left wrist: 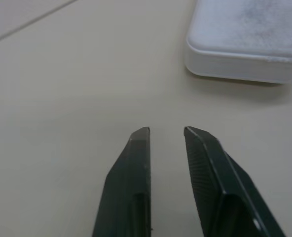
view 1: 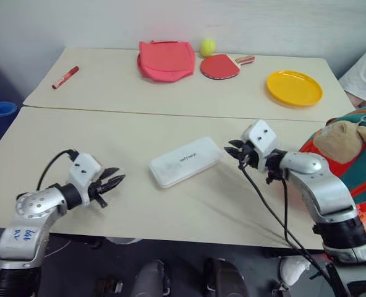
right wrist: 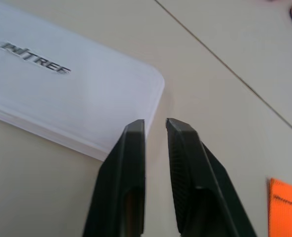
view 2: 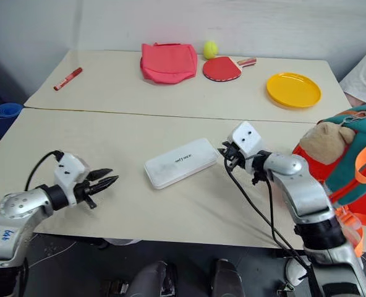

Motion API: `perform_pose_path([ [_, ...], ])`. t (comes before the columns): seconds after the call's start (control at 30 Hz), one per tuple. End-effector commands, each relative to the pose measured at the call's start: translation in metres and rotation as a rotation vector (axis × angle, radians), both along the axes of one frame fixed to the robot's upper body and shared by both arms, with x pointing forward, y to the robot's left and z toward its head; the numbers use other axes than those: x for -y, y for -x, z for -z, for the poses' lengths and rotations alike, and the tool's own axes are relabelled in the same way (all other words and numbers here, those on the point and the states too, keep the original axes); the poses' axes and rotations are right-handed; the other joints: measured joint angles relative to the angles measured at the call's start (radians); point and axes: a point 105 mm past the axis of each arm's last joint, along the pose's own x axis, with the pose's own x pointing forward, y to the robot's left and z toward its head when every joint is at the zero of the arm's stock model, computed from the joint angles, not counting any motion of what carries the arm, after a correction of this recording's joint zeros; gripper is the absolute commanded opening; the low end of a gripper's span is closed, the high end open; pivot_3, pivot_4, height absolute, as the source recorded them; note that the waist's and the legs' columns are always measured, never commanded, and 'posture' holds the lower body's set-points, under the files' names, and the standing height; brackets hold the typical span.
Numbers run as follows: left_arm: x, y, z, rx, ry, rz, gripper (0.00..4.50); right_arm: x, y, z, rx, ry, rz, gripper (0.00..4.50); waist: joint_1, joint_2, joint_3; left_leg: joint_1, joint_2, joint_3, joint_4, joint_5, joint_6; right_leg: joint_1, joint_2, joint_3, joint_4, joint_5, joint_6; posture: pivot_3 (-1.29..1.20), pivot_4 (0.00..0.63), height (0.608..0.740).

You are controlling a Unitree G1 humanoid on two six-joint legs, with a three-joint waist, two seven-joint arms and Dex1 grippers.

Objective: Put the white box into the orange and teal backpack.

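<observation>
The white box lies flat mid-counter, between your grippers; the orange and teal backpack sits at the counter's right edge. Right gripper, jaws nearly together, hovers just beside the box's right end; left gripper, jaws slightly apart, is well short of it. Risk: closed jaws will likely nudge the smooth box away instead of gripping it.
</observation>
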Motion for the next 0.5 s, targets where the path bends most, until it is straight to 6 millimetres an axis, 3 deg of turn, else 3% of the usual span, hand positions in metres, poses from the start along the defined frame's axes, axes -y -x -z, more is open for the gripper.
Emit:
perform_pose_path([
  [0.03,0.021,0.002,-0.007,-0.026,0.039,0.054,0.02,-0.004,-0.016,-0.01,0.069,0.009,0.062,0.0,-0.004,0.0,0.0,0.0,0.0,0.0,0.0,0.0,0.0,0.0,0.0,0.0,0.0,0.0,0.0,0.0,0.15,0.74],
  [0.23,0.03,-0.009,-0.01,-0.012,0.062,0.034,0.02,-0.009,-0.039,-0.005,0.033,-0.013,0.091,0.0,-0.018,0.0,0.0,-0.001,0.001,0.001,0.001,0.003,-0.001,-0.001,0.005,0.001,0.001,0.001,0.001,0.0,0.15,0.74],
  [0.5,0.042,-0.013,-0.007,-0.047,0.076,0.079,0.02,-0.028,-0.033,0.001,-0.052,-0.097,-0.071,0.0,-0.026,0.0,0.0,-0.001,0.002,0.001,0.001,0.004,-0.001,-0.001,0.008,0.002,0.0,0.001,0.001,0.0,0.15,0.74],
])
